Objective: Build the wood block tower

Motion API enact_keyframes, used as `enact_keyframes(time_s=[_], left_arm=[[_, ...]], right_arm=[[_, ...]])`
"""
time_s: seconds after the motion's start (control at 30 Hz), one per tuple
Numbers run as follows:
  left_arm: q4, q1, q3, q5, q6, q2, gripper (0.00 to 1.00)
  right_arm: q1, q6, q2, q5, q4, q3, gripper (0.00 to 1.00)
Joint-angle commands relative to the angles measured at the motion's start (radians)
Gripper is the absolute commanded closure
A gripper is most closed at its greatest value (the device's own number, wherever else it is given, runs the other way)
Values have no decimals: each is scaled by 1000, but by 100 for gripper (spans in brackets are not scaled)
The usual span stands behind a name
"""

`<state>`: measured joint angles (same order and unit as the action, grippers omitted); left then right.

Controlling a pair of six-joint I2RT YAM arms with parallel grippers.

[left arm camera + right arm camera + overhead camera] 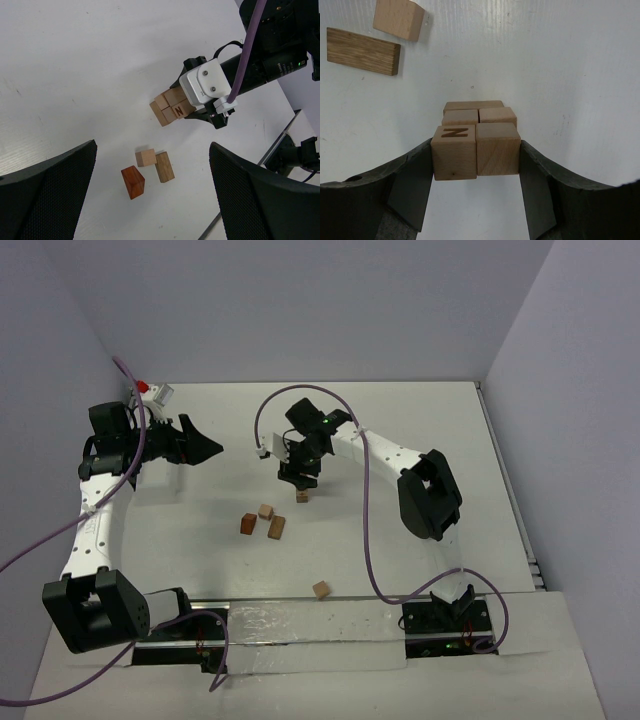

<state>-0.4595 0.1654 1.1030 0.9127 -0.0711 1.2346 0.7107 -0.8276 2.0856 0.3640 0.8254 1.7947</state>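
Right hand (476, 167) grips the top two wood blocks (454, 152) of the tower (480, 115).

**Tower** (475, 135): light tan wood blocks. The N block (454, 152) on top bears a dark engraved letter.

**Loose pieces:** reddish-brown block (133, 182); pale tan cube (146, 157); grained cuboid (164, 166), darker brown with streaks.

**Table** (75, 60): white.

**Cable** (247, 50): purple.

**Left gripper** (205, 447): black; fingers (50, 195) show a fine mesh pattern.
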Motion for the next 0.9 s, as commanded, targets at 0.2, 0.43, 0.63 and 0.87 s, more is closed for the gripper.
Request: enact_keyframes(time_s=[0.2, 0.43, 0.63, 0.87], left_arm=[[30, 8, 6, 23, 7, 3, 1], [27, 6, 6, 22, 11, 5, 1], [28, 6, 4, 23, 12, 4, 1], [25, 6, 6, 23, 14, 6, 1]], right_arm=[[11, 5, 20, 0, -30, 41, 28], [13, 4, 24, 1, -34, 42, 26], [14, 5, 24, 3, -34, 42, 23], [18, 7, 18, 4, -35, 38, 0]])
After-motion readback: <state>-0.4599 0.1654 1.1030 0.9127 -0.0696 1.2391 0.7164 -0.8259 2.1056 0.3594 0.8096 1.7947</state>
